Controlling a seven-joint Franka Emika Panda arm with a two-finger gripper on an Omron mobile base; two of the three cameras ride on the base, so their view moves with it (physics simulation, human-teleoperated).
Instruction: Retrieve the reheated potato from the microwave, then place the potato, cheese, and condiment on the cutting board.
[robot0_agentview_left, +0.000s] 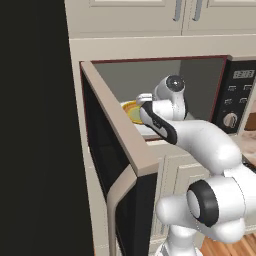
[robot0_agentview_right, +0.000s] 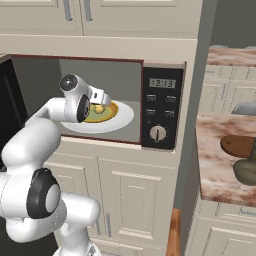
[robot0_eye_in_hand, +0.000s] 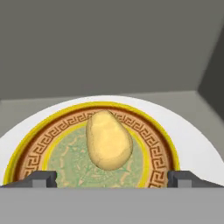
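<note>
The microwave (robot0_agentview_right: 161, 107) stands with its door (robot0_agentview_left: 120, 150) swung open to the left. Inside, the pale-yellow potato (robot0_eye_in_hand: 108, 140) lies on a patterned yellow-rimmed plate (robot0_eye_in_hand: 155, 144) on the white turntable (robot0_eye_in_hand: 197, 148). My gripper (robot0_eye_in_hand: 112, 180) is inside the cavity, open, its fingertips (robot0_eye_in_hand: 41, 179) spread wide on either side just short of the potato (robot0_agentview_right: 99, 109), not touching it. On the counter to the right lie the dark-brown cutting board (robot0_agentview_right: 237, 146) and the olive-green condiment (robot0_agentview_right: 246, 172) bottle. The cheese is out of view.
The open door juts out on the arm's left. The black control panel with its knob (robot0_agentview_right: 158, 133) is right of the cavity. Cabinets run above and below. The marble counter (robot0_agentview_right: 215, 165) stands lower right, with a grey object (robot0_agentview_right: 245, 107) at its back.
</note>
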